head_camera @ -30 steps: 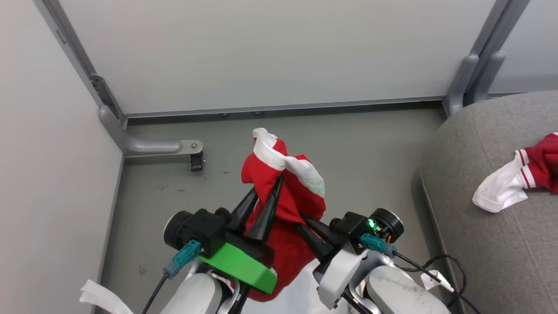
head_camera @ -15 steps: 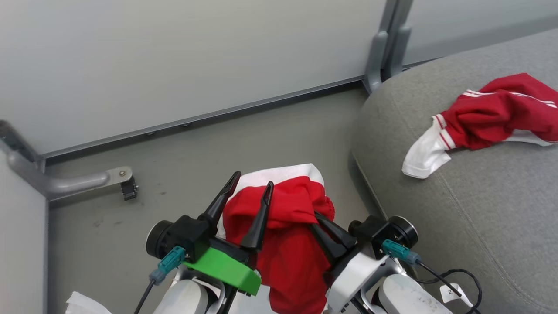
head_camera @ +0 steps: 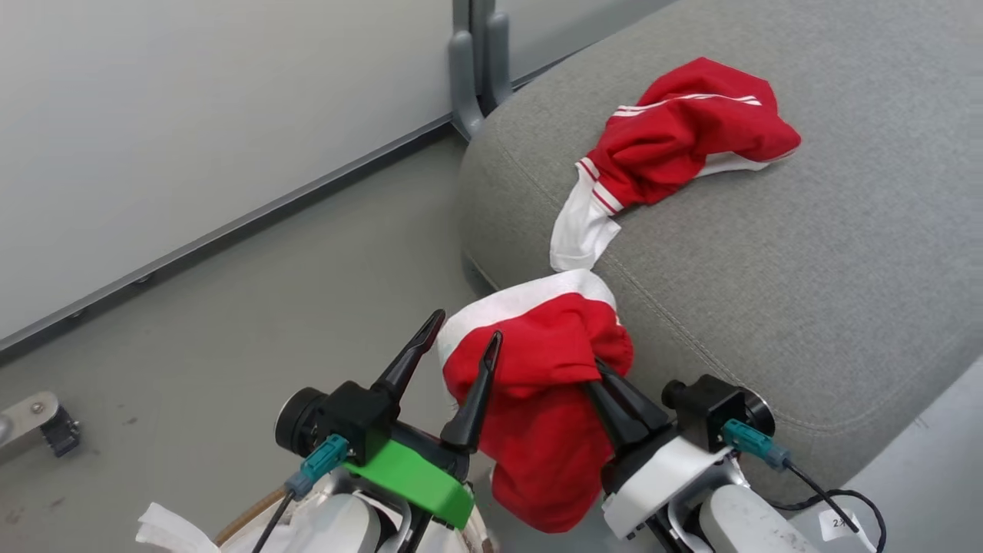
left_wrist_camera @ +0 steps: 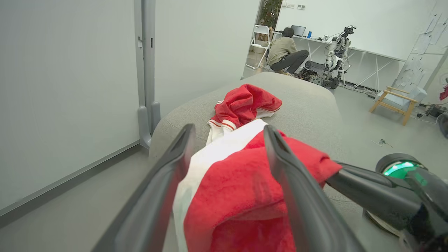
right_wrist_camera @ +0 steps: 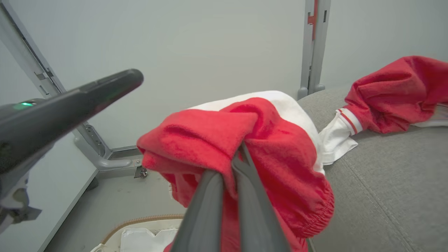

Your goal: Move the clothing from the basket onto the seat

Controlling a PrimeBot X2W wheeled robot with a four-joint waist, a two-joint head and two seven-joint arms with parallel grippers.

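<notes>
Red garment stayed pinched tight in the right gripper; left gripper had let go, spread wide, maybe brushing cloth. Camera swung, seat sat at 2 o'clock.

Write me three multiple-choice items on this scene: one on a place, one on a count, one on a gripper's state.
1. Where does the loose crumpled red garment with the white cuff lie?
A. On the grey woven couch cushion
B. In a cardboard box
C. On a metal shelf

2. How many red garments are in view?
A. One
B. Two
C. Four

3. How is the right gripper?
A. Wide open
B. Shut on nothing
C. Shut on the hanging red-and-white garment

Key: 1 A, it rests on the cushion's top. 2 B, one lies on the cushion and one is held. 3 C, the gripper pinches a fold of the cloth.
</notes>
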